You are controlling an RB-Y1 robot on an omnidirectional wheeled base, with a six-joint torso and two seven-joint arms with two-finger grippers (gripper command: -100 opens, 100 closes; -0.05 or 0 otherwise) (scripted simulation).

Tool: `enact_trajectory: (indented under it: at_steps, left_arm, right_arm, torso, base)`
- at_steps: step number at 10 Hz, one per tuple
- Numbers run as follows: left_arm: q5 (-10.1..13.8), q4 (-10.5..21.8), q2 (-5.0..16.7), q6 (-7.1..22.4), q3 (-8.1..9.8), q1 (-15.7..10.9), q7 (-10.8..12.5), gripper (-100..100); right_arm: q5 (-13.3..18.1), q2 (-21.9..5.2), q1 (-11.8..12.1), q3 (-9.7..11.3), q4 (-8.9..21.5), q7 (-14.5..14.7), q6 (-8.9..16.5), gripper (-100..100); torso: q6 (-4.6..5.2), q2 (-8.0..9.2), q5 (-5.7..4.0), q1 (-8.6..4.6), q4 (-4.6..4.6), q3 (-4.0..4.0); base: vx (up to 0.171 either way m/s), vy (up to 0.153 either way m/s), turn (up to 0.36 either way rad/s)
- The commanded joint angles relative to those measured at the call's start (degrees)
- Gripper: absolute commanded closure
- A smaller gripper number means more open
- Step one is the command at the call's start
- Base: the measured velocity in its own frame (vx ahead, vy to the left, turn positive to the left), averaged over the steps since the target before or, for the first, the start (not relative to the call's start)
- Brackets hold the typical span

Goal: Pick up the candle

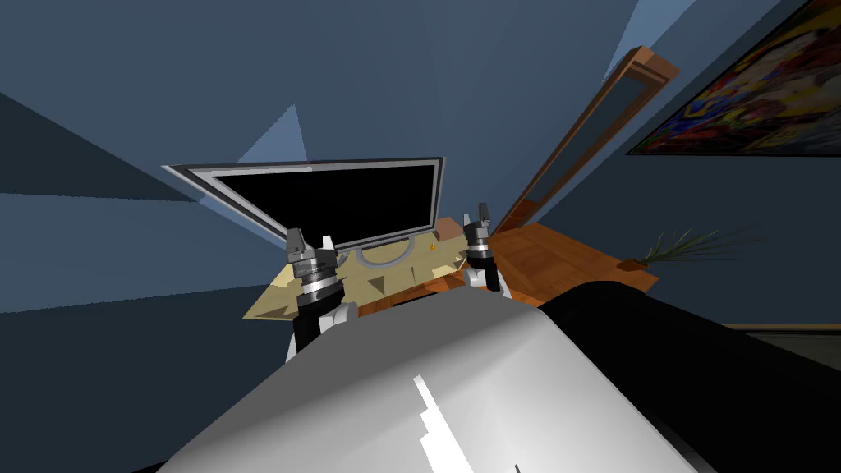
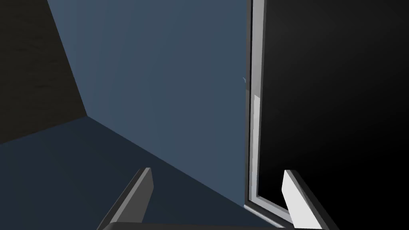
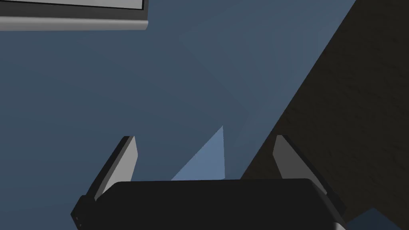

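A tiny orange thing point(image 1: 433, 245), too small to name for sure, lies on the pale tabletop point(image 1: 275, 304) by the television's curved foot point(image 1: 386, 254). A small brown block point(image 1: 446, 228) stands just behind it. My left gripper point(image 1: 310, 240) is raised over the table's left part, in front of the screen, its fingers point(image 2: 293, 197) open and empty. My right gripper point(image 1: 478, 215) is held up at the table's right end, close to the brown block. In the right wrist view the right gripper point(image 3: 204, 155) is open with nothing between its fingers.
A large flat television point(image 1: 328, 201) with a grey frame point(image 2: 255, 119) fills the back of the table. A tall wood-framed panel point(image 1: 591, 123) leans at the right. A painting point(image 1: 755, 90), a potted plant point(image 1: 682, 244), wooden floor point(image 1: 558, 254) and a black bulk point(image 1: 698, 353) are to the right.
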Motion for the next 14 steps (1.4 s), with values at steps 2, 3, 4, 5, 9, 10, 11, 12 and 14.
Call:
enact_trajectory:
  at_steps: [2, 3, 4, 5, 9, 10, 11, 12, 14]
  left_arm:
    - [0.00, 0.00, 0.00, 0.00, 0.00, -0.01, 0.00, 0]
    - [0.00, 0.00, 0.00, 0.00, 0.00, 0.00, 0.00, 0]
    - [0.00, 0.00, 0.00, 0.00, 0.00, 0.00, 0.00, 0]
    - [0.00, 0.00, 0.00, 0.00, 0.00, -0.01, 0.00, 0]
    - [0.00, 0.00, 0.00, 0.00, 0.00, 0.00, 0.00, 0]
    - [0.00, 0.00, 0.01, 0.00, 0.00, 0.00, 0.00, 0]
    - [0.00, 0.00, 0.01, 0.00, 0.01, 0.00, 0.00, 0]
    - [0.00, 0.00, 0.00, 0.00, 0.00, 0.00, 0.00, 0]
    - [0.00, 0.00, 0.00, 0.00, 0.00, 0.00, 0.00, 0]
  right_arm:
    - [1.48, -3.07, -0.78, 1.26, 1.84, 0.32, 0.04, -100]
    - [2.15, -4.39, -1.14, 1.87, 2.79, 0.45, 0.05, -100]
    - [2.91, -5.89, -1.55, 2.58, 3.95, 0.60, 0.07, -100]
    - [3.75, -7.54, -2.00, 3.39, 5.30, 0.76, 0.08, -100]
    - [7.76, -14.54, -4.06, 7.56, 12.62, 1.43, 0.13, -100]
    - [7.76, -15.27, -4.06, 7.56, 12.62, 1.43, 0.13, -100]
    - [8.88, -17.44, -4.64, 8.81, 14.86, 1.60, 0.12, -100]
    - [8.88, -17.44, -4.64, 8.81, 14.86, 1.60, 0.12, -100]
    - [11.22, -21.76, -5.91, 11.49, 19.13, 1.91, 0.04, -100]
  torso:
    - [-0.02, 0.03, 0.00, -0.03, 0.00, 0.02]
    - [-0.01, 0.08, -0.01, -0.07, 0.02, 0.04]
    - [-0.01, 0.09, -0.02, -0.09, 0.02, 0.05]
    - [-0.01, 0.08, -0.02, -0.11, 0.02, 0.05]
    - [-0.01, 0.07, -0.05, -0.22, 0.02, 0.04]
    - [-0.01, 0.04, -0.06, -0.26, 0.01, 0.02]
    - [0.02, 0.02, -0.05, -0.21, 0.01, 0.01]
    - [-0.01, 0.01, -0.04, -0.17, 0.00, 0.01]
    - [-0.01, 0.00, -0.03, -0.12, 0.00, 0.00]
  base:
    - [-0.022, -0.012, 0.090]
    - [-0.028, -0.022, 0.077]
    - [-0.025, -0.025, 0.128]
    - [-0.027, -0.029, 0.125]
    - [-0.026, -0.046, 0.156]
    - [-0.007, -0.044, 0.056]
    - [-0.008, -0.032, 0.132]
    - [-0.010, -0.025, 0.059]
    - [-0.015, -0.028, 0.163]
